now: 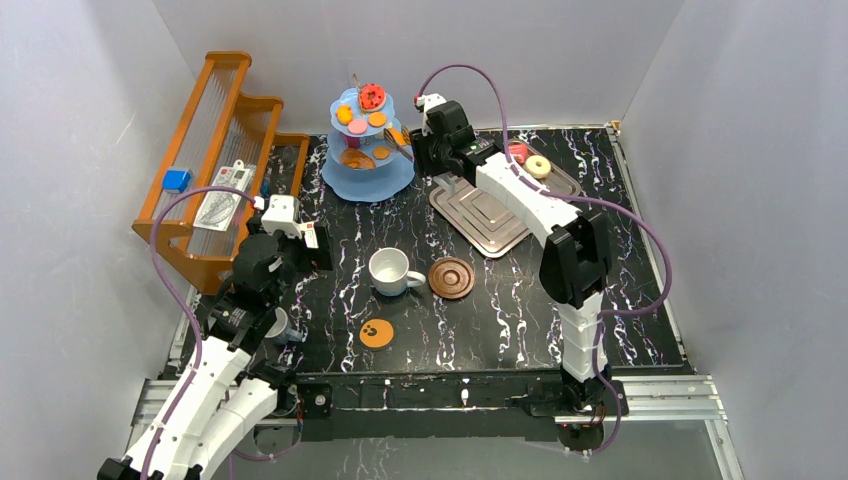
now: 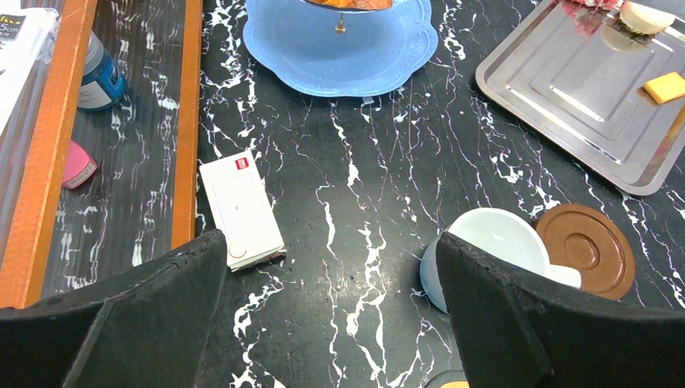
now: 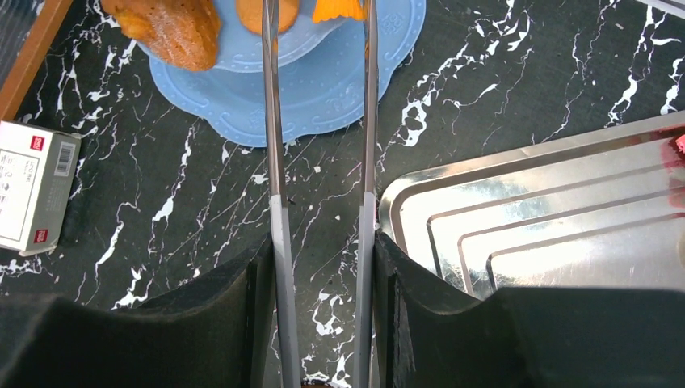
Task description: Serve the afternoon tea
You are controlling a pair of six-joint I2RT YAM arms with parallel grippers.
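The light-blue tiered stand (image 1: 368,165) stands at the back, with red, orange and pink pastries (image 1: 371,97) on its tiers. My right gripper (image 3: 323,323) is shut on metal tongs (image 3: 275,162), which reach over the stand (image 3: 323,89). An orange pastry (image 3: 338,8) lies between the tong arms at the frame's top edge, and the tips are cut off. A pink pastry (image 1: 517,152) and a white donut (image 1: 538,166) sit on the silver tray (image 1: 490,215). The white mug (image 1: 388,270), brown saucer (image 1: 451,278) and orange paw-print coaster (image 1: 376,333) are mid-table. My left gripper (image 2: 331,323) hangs open and empty left of the mug (image 2: 497,238). The grey cup (image 1: 280,325) is by the left arm.
An orange wooden rack (image 1: 215,150) with small items lines the left side. A white box (image 2: 241,208) lies on the table beside it. A brown shell-shaped pastry (image 3: 170,28) rests on the stand's middle tier. A yellow piece (image 2: 666,86) lies on the tray.
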